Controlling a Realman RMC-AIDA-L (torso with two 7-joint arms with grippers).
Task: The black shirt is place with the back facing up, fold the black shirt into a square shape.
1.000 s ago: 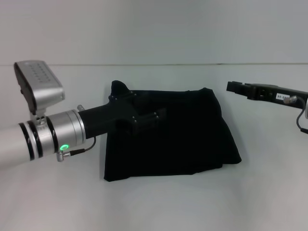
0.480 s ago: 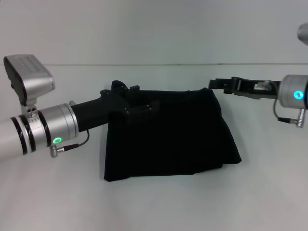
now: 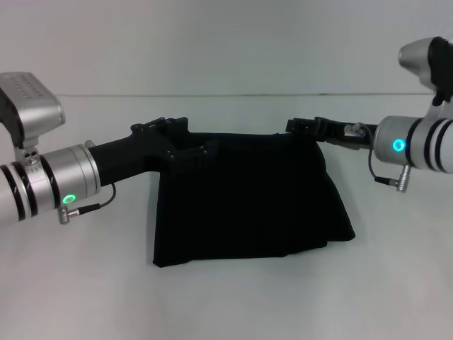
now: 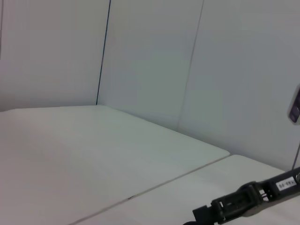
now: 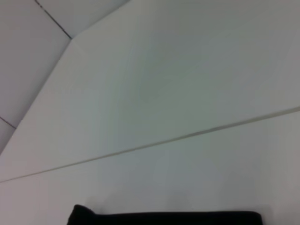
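The black shirt [image 3: 248,198], folded to a rough rectangle, lies mid-counter [image 3: 233,304]. The left pincer [image 3: 185,145] is at its 10 o'clock corner, the right pincer [image 3: 301,126] at its 1 o'clock corner; neither is gripping it, and the left is open, but I cannot tell whether the right is. Bare white counter surrounds the cloth; a pale wall [image 3: 226,42] stands behind.

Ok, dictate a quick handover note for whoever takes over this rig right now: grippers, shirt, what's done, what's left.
Left gripper: over the far left corner of the plain matte black fabric shirt.
Right gripper: at the shirt's far right corner.
Shirt: lies mid white table, already folded into a rough rectangle, near right corner flaring out.
Left: finish folding it square.
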